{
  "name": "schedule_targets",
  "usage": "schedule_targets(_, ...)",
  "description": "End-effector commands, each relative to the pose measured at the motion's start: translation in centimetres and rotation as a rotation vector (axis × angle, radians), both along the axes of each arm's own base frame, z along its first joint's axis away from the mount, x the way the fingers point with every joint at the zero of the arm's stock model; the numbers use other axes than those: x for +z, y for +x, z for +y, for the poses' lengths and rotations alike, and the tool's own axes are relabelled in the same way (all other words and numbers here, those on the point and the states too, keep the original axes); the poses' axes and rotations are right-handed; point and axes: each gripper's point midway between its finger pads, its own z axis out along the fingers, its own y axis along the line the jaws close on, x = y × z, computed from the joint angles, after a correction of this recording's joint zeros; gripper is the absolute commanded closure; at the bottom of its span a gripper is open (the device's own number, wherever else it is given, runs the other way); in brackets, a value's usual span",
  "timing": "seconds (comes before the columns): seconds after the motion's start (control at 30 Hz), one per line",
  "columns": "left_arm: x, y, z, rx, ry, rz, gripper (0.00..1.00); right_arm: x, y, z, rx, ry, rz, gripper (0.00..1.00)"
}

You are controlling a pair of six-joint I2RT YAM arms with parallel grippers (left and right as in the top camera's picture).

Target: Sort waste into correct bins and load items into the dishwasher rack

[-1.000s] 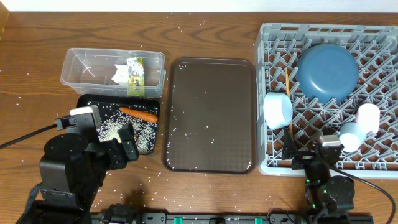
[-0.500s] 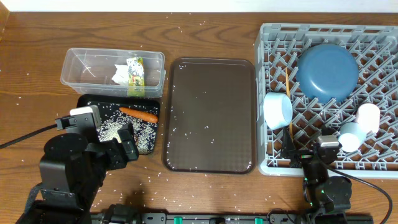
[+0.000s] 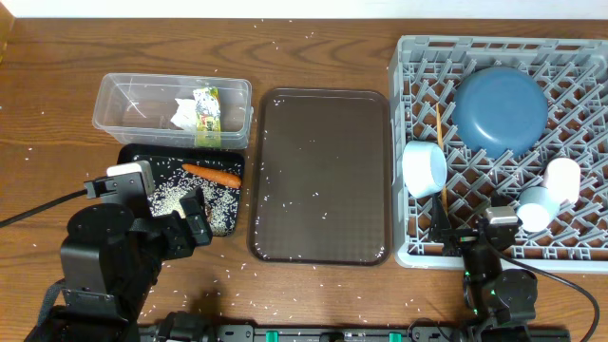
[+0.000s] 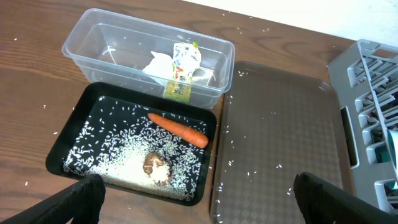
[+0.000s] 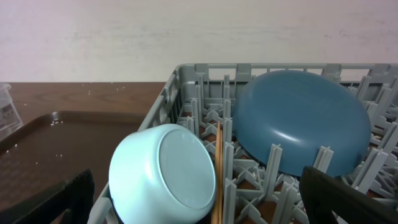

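Note:
The clear tub holds the white napkin and green-yellow wrapper. The black tray holds the carrot, rice and brown food scrap. I cannot make out a foil ball. The grey rack holds the upside-down blue bowl, the white bowl on its side, the chopsticks and two small pale cups. My left gripper is open and empty above the black tray's near edge. My right gripper is open and empty at the rack's front edge, facing the bowl.
A large dark brown serving tray lies between the bins and the rack, with a few rice grains on it. Loose rice is scattered over the wooden table. A black cable runs left from my left arm.

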Motion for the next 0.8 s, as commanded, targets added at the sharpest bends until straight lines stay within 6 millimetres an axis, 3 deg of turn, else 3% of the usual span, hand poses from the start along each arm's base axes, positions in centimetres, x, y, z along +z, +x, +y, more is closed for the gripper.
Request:
schedule_targets(0.0, 0.1, 0.0, 0.0, 0.004, -0.004, -0.003, 0.02, -0.1, 0.0, -0.3, -0.012, -0.008, -0.004, 0.01)
schedule_targets(0.23, 0.6, 0.1, 1.1, 0.049, 0.014, -0.038, 0.02, -0.1, 0.0, -0.3, -0.012, -0.008, -0.004, 0.01)
schedule_targets(0.43, 3.0, 2.4, 0.0, 0.007, -0.063, -0.321, 0.02, -0.1, 0.0, -0.3, -0.012, -0.008, -0.004, 0.01)
schedule_targets(0.53, 2.1, 2.8, -0.7, -0.031, -0.089, -0.420, 0.02, -0.1, 0.0, -0.3, -0.012, -0.008, -0.004, 0.01)
schedule_targets(0.77, -3.0, 3.2, -1.6, -0.083, -0.117, -0.546, 0.02, -0.1, 0.0, -0.3, -0.012, -0.008, -0.004, 0.01)
